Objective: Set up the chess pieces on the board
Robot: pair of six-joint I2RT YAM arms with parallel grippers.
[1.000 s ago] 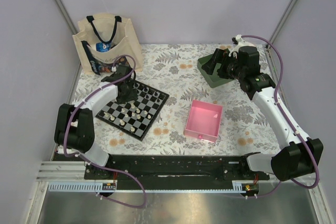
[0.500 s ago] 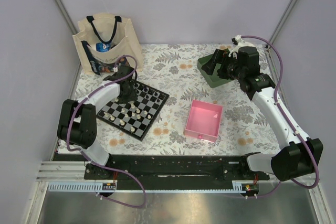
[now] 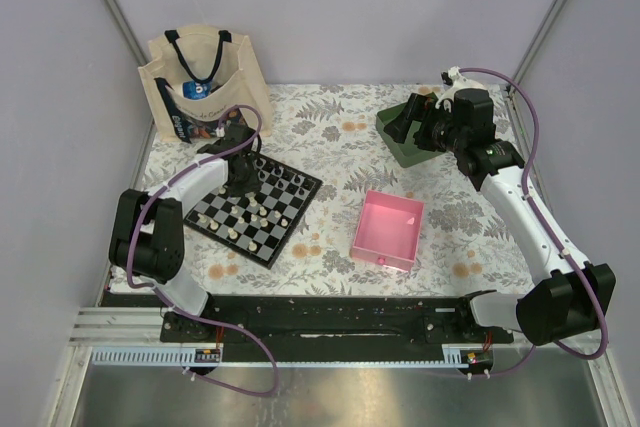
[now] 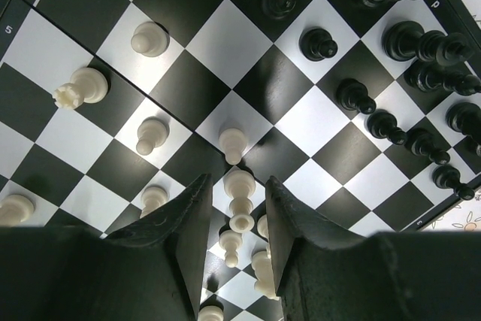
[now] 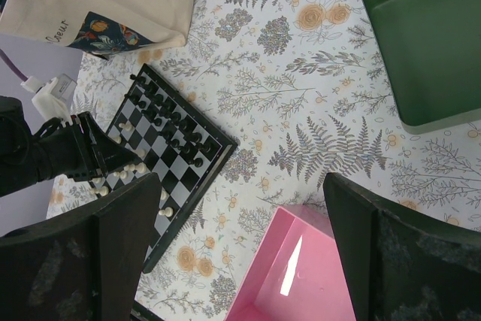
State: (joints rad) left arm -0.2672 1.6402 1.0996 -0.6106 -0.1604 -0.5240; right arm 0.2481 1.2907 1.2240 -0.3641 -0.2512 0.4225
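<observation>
Bracketing a cream piece (image 4: 240,202) on the board (image 4: 278,80) without visibly touching it, the left gripper (image 4: 237,180) stands slightly parted; the right gripper (image 5: 240,186) gapes empty. Black chessmen (image 4: 355,95) look mostly ranked, cream ones (image 4: 150,37) lie scattered.

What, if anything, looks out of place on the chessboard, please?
The cream-white pieces stand scattered over middle squares of the board rather than in rows, while the black pieces mostly line one edge.
</observation>
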